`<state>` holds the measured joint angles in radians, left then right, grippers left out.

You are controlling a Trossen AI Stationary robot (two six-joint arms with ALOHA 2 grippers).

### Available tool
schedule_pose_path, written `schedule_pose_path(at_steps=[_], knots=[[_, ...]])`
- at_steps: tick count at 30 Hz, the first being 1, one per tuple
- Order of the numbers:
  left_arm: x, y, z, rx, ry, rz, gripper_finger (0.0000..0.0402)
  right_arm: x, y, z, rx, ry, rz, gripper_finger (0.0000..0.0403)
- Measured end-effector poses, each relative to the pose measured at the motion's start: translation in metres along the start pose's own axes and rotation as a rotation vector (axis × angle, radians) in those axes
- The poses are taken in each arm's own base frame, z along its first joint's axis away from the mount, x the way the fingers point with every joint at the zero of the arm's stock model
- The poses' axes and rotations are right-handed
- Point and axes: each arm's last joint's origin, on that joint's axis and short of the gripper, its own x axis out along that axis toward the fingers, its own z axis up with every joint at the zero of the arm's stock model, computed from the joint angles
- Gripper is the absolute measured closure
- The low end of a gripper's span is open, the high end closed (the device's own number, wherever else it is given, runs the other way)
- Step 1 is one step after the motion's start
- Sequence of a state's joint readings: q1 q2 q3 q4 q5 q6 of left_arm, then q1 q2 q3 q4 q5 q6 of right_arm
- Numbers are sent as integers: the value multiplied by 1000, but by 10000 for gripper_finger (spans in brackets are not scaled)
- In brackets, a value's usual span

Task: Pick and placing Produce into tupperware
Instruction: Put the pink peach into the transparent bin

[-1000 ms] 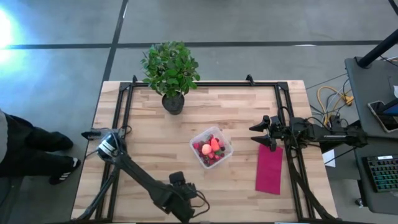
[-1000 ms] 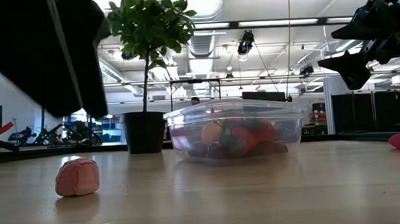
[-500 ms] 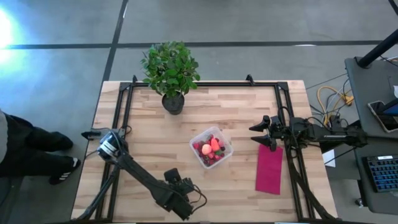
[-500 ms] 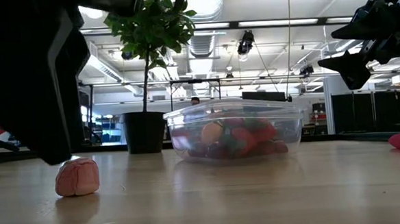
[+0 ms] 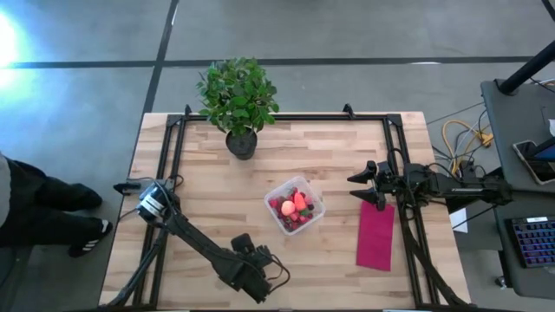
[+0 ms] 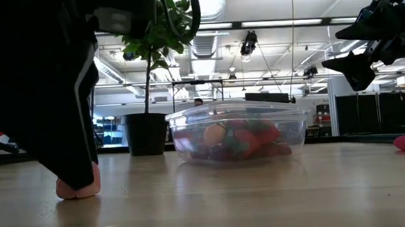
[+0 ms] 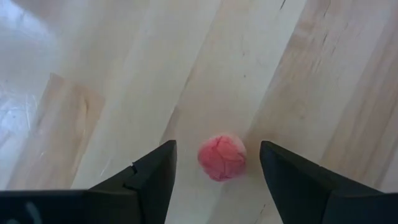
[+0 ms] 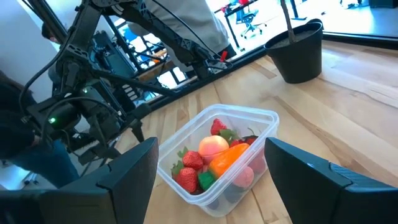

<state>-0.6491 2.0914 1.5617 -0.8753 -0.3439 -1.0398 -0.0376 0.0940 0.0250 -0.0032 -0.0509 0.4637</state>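
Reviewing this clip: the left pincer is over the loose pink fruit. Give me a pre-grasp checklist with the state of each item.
1. Left pincer open: ok, fingers spread.
2. Pink fruit between the fingers: ok in the left wrist view.
3. Fingers low enough to close: cannot tell; the low view shows the arm covering the fruit's top.
4. Tupperware upright on the table, no lid: ok.
5. Room in the tupperware: cannot tell; the fruit is piled near the rim.
6. Right pincer clear of the tupperware: ok, off to its side, open.
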Motion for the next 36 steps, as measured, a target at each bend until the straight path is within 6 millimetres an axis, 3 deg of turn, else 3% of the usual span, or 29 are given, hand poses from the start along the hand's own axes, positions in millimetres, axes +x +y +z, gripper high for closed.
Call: schedule_pose_path(at_steps=[9, 21, 31, 36], knots=[[3, 2, -3, 1, 36, -10, 196, 0, 0, 0, 0, 0, 0, 117], [7, 0, -3, -11, 47, -54, 291, 0, 0, 0, 0, 0, 0, 117], [11, 3, 11, -61, 32, -92, 323, 0, 0, 0, 0, 0, 0, 117], [-3, 8, 32, -104, -41, -106, 325, 0, 0, 0, 0, 0, 0, 117]])
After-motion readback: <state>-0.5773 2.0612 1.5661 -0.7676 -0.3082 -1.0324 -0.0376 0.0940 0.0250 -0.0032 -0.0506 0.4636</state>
